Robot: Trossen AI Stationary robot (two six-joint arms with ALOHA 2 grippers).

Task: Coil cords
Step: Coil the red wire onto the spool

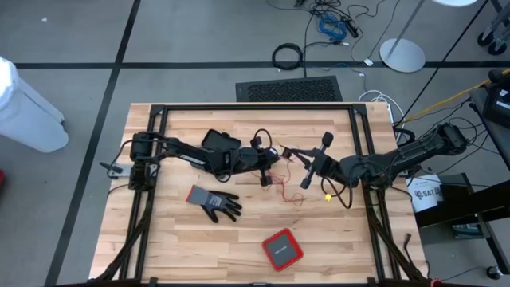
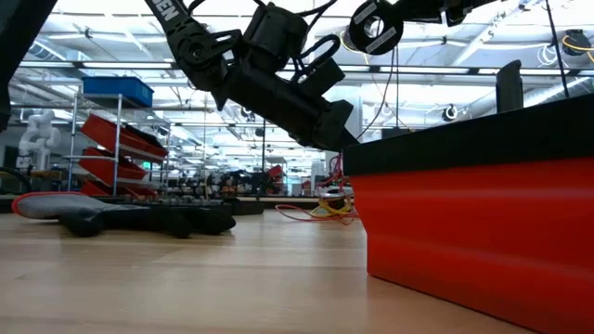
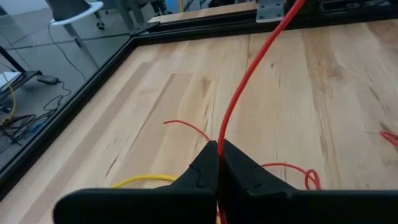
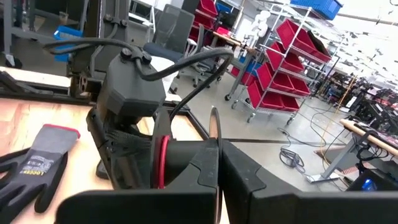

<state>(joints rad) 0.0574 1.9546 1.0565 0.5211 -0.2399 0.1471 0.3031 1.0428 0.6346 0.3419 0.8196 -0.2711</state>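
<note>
The red cord (image 3: 249, 74) runs in a rising line from my left gripper (image 3: 217, 152), which is shut on it a little above mid-table, toward my right gripper (image 1: 307, 165). More of its loops (image 1: 284, 190) lie slack on the wood. My right gripper (image 4: 219, 158) is shut, level, facing the left arm, with a thin wire (image 4: 214, 124) standing up from between its fingers. The yellow cord (image 3: 146, 180) lies on the table below my left gripper, and part of it (image 1: 327, 196) shows beneath the right arm. My left gripper pinches one strand of the red cord (image 3: 219, 142) between its two fingertips, coming slanting down from the table's left. The strand leaves the tips upward in a smooth, nearly straight line; the rest lies slack on the table. My right gripper is shut on a thin strand (image 4: 215, 134) that arches up from its fingertips. It comes in level from the table's right. A red arc (image 4: 163, 158) curves beside its left finger; how that joins the hold is hidden.
A grey glove (image 1: 213, 202) lies on the table near the left arm. A red square box (image 1: 281, 249) sits toward the near edge and fills the right of the low view (image 2: 483, 223). A black frame (image 1: 239, 107) rims the table.
</note>
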